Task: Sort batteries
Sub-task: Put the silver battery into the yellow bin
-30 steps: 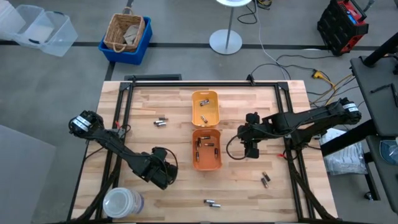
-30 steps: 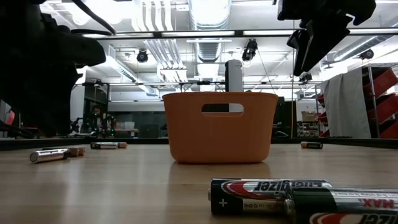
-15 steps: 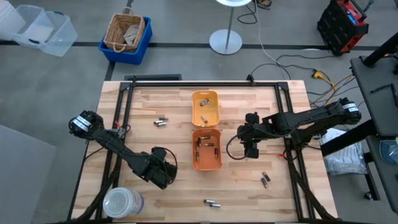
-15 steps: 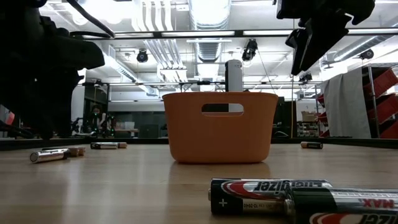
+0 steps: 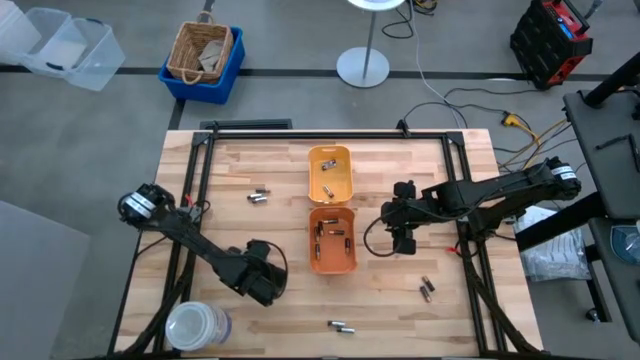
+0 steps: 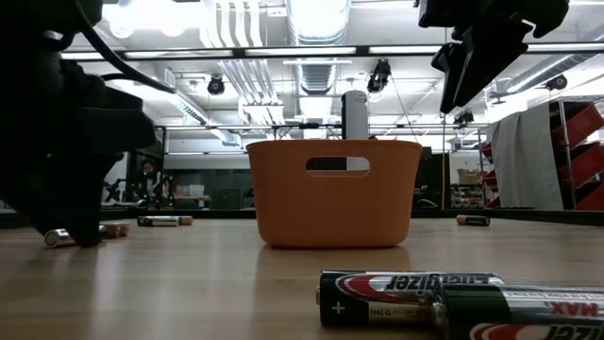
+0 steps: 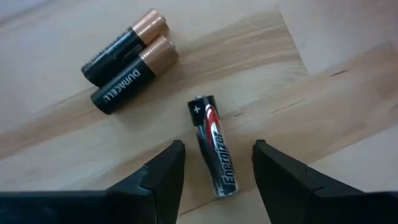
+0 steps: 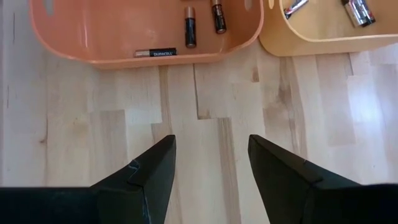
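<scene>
My left gripper (image 5: 262, 283) hangs open low over the near left of the table. Its fingers stand on either side of a black-and-red battery (image 7: 213, 149) lying on the wood, without touching it. Two black-and-copper batteries (image 7: 127, 62) lie side by side just beyond. My right gripper (image 5: 405, 243) waits open above bare wood, right of the orange tray (image 5: 332, 240). That tray holds several batteries (image 8: 189, 28). The yellow-orange tray (image 5: 330, 172) behind it holds a few more (image 8: 356, 9).
Loose batteries lie at the far left (image 5: 259, 196), the near right (image 5: 427, 289) and the near edge (image 5: 340, 326). A clear round container (image 5: 196, 326) stands at the near left corner, close to my left arm. Black frame rails (image 5: 195, 190) run along the table's sides.
My left gripper has come down toward the table over the batteries at the near left; in the low view it now reaches the tabletop and covers part of a battery there. Its fingers stay open.
</scene>
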Motion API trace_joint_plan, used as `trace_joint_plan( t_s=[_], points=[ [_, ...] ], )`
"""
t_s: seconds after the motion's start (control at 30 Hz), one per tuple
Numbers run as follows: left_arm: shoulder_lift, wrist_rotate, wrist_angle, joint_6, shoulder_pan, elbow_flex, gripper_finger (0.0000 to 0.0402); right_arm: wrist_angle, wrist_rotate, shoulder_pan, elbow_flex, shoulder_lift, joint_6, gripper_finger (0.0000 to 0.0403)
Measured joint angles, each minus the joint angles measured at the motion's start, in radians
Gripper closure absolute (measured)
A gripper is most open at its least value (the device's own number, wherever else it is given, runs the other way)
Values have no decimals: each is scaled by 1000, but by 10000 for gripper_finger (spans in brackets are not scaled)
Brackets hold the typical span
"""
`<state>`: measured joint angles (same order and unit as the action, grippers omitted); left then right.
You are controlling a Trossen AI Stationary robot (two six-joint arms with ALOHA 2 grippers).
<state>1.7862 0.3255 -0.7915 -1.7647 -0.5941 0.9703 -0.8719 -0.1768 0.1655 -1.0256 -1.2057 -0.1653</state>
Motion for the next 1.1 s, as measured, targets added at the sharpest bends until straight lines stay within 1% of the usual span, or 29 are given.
trace_joint_plan(
  t_s=[0.13,0.27,0.43,0.5,0.7,0.83,1.1],
  points=[
    [36,-15,11,-8,0,2,234,26,0,0,1,0,37,207],
    [43,-19,24,-26,0,1,250,60,-2,0,2,0,72,205],
    [41,-46,32,-50,-1,3,286,95,-7,0,15,0,112,204],
    [41,-57,32,-53,0,8,300,144,-8,0,28,0,138,207],
    [45,-58,24,-53,-1,37,342,316,-8,0,73,0,213,221],
    [47,-42,20,-55,-3,66,374,339,-9,0,75,0,243,234],
    [72,-51,-35,-55,-3,127,378,340,-9,0,75,0,309,262]
  ],
)
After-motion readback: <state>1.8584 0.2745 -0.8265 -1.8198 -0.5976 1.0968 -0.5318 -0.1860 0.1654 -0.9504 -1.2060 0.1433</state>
